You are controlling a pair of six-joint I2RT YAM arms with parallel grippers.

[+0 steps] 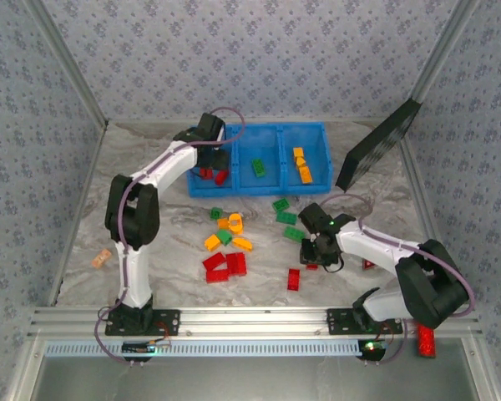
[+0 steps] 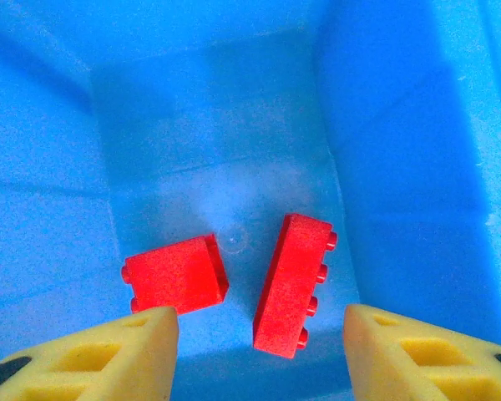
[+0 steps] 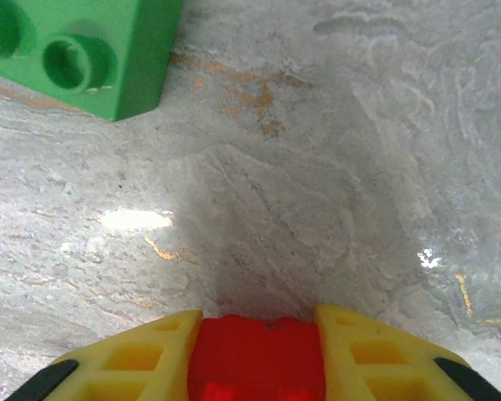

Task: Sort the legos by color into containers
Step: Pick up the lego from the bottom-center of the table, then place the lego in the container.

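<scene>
A: How's the left gripper (image 2: 257, 322)?
B: Open, empty, above two red legos (image 2: 174, 274) in the blue tray (image 2: 401, 167).
A: And the right gripper (image 3: 259, 330)?
B: Clamped on a red lego (image 3: 255, 368), low over the desk (image 3: 317, 167).

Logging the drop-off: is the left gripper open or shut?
Open. The left gripper's yellow fingers stand wide apart in its wrist view, clamping nothing; two red bricks lie loose on the blue compartment floor.

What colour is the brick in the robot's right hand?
Red. The brick shows best in the right wrist view, clamped in the right hand.
</scene>
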